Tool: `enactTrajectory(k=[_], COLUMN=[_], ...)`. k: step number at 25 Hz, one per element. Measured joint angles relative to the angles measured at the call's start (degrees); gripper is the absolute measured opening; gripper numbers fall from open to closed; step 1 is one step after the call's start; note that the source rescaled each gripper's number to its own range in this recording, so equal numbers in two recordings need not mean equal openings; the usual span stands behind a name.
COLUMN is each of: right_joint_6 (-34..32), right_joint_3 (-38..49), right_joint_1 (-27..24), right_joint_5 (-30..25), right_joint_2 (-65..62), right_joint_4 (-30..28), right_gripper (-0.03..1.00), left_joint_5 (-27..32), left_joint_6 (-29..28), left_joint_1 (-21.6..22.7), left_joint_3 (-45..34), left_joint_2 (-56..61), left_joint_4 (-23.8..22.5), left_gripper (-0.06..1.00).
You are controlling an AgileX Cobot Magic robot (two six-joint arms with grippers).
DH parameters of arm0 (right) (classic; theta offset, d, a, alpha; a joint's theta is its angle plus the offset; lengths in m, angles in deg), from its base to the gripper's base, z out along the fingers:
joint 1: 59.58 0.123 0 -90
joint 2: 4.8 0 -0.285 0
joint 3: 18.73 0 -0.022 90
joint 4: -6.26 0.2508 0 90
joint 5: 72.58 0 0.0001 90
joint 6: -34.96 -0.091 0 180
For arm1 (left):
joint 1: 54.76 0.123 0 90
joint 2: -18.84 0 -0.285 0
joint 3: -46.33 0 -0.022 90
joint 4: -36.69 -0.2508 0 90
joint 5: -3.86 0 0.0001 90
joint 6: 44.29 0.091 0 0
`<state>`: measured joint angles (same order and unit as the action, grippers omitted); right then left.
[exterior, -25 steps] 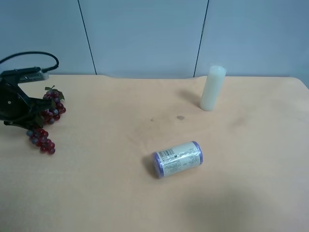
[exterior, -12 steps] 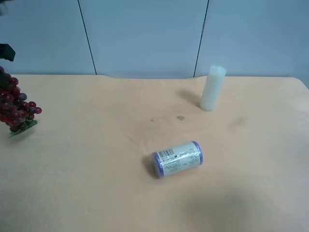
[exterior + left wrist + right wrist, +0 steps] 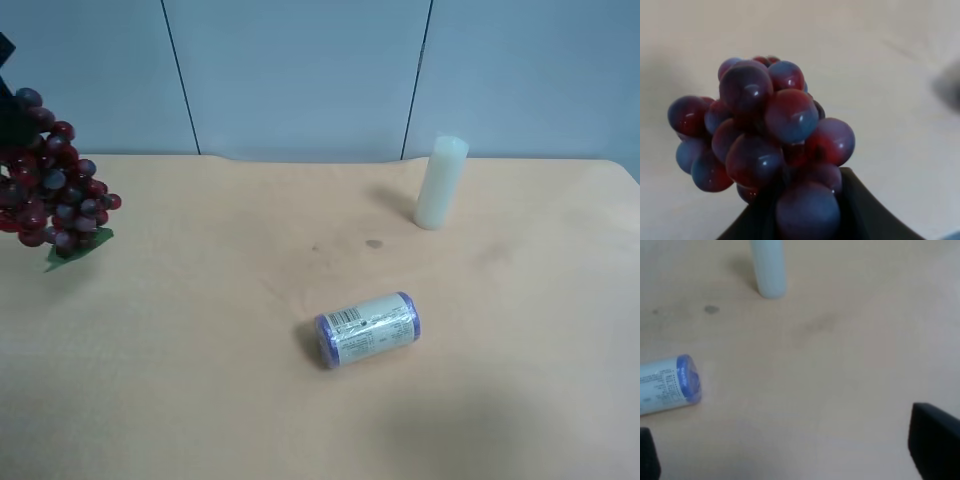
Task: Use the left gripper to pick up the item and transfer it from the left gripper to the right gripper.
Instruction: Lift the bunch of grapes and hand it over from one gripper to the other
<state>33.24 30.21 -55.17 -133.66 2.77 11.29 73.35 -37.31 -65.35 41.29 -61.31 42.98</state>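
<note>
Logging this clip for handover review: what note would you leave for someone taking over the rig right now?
Left gripper: shut on the grape bunch, held above the table at the exterior view's left edge.
Right gripper: open, empty, over bare table near the lying can and the upright white cylinder.
Done: pickup.
Left: bring the arms together and pass the grape bunch to the right gripper.

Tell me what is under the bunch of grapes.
The bunch of grapes hangs in the air, held by the left gripper. Beneath it only bare table shows. Where the fingers grip it is covered by the grapes themselves.
</note>
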Motion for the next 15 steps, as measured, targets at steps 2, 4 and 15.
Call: enactTrajectory(k=[2, 4, 15], right_joint_6=[0.0, 0.0, 0.0], right_joint_3=[0.0, 0.0, 0.0], right_joint_1=[0.0, 0.0, 0.0], right_joint_5=[0.0, 0.0, 0.0], right_joint_2=[0.0, 0.0, 0.0], right_joint_4=[0.0, 0.0, 0.0], right_gripper=[1.0, 1.0, 1.0], left_joint_5=[-0.1, -0.5, -2.9], left_joint_6=[0.2, 0.2, 0.7], left_joint_1=[-3.6, -8.3, -24.9], left_joint_3=[0.1, 0.1, 0.1], left_joint_2=[0.0, 0.0, -0.1], left_joint_4=[0.1, 0.2, 0.2], left_gripper=[0.01, 0.01, 0.01])
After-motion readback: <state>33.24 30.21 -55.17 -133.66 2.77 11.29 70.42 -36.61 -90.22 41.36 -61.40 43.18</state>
